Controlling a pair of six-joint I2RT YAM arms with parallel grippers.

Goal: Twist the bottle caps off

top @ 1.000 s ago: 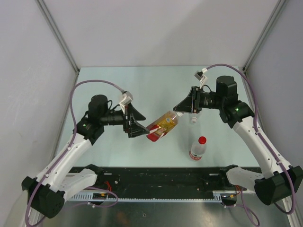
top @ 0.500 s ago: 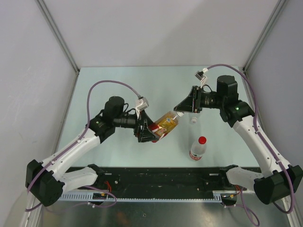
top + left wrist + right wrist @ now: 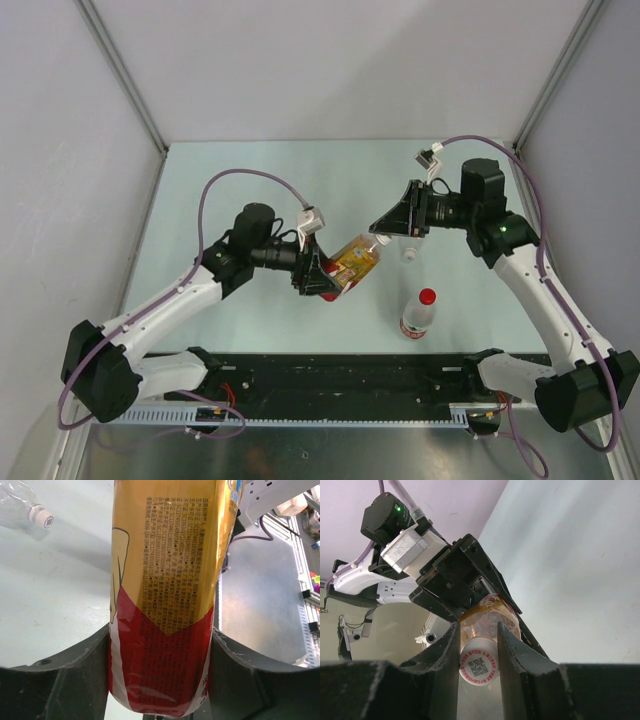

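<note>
The left gripper (image 3: pixel 327 279) is clamping the base end of the amber bottle (image 3: pixel 352 262), its two dark fingers (image 3: pixel 75 680) pressing flat on either side of the red-and-yellow label, so the claw is open only to the bottle's width. The bottle is hanging tilted above the pale green table (image 3: pixel 250 180) at the centre of the top view, base toward the lower left and neck toward the upper right. The right gripper (image 3: pixel 478 642) is meeting it from the opposite end. In the right wrist view its fingers are closing narrowly on the white cap (image 3: pixel 479 666), which is showing a printed square code on top, and both fingers appear to be touching the cap's sides. Nothing is sitting between the two claws but the bottle itself. A clear bottle (image 3: pixel 17 500) is lying on the table in the upper left of the left wrist view, its own white cap (image 3: pixel 40 516) screwed on. In the top view only that cap is plainly showing, just below the right gripper. A labelled bottle (image 3: pixel 416 320) with a red cap (image 3: pixel 427 296) is standing upright in the lower right of the top view, apart from both arms and near the black rail (image 3: pixel 330 372). Purple cables (image 3: pixel 225 178) are looping over each arm.
</note>
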